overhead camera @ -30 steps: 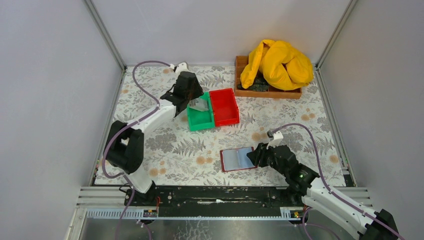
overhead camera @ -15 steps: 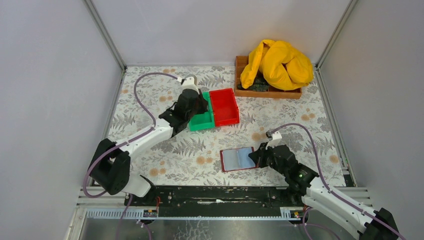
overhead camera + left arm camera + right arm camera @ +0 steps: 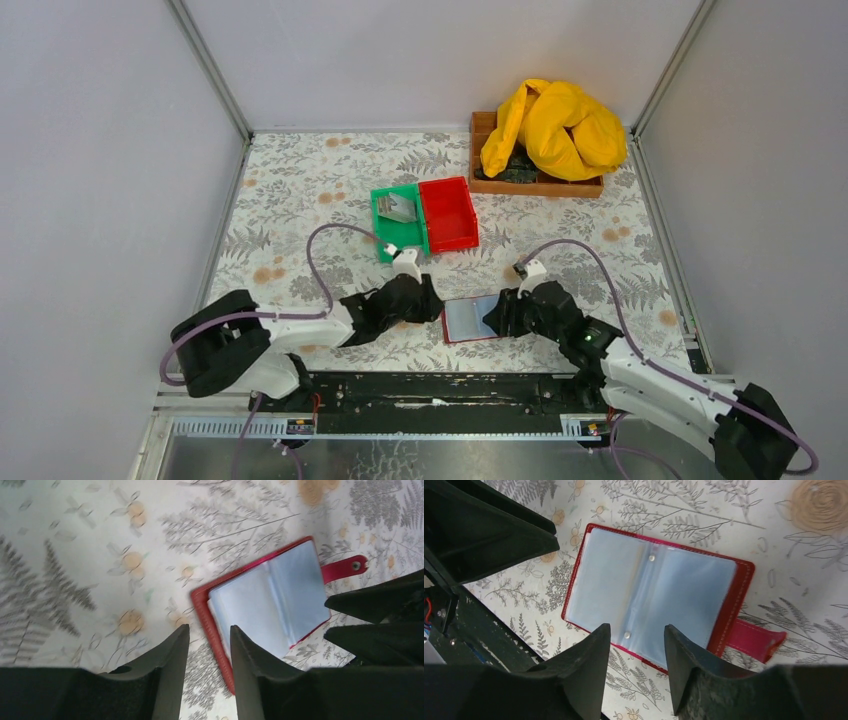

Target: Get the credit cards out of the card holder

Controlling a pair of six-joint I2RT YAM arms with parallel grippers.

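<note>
I see floral-print tabletop (image 3: 300, 190), plain grey walls (image 3: 430, 60) around. Card holder (image 3: 468, 318) lies open, flat. Left gripper (image 3: 209, 630), right gripper (image 3: 637, 630) both parted, empty, flanking it.

The right hand (image 3: 495, 318) covers one edge of the card holder (image 3: 465, 320) (seen from above).

I get bright, even light with soft shadows, the card holder (image 3: 654, 595) crisp on my right wrist feed, the floral cloth (image 3: 50, 585) motion-smeared on the left.
</note>
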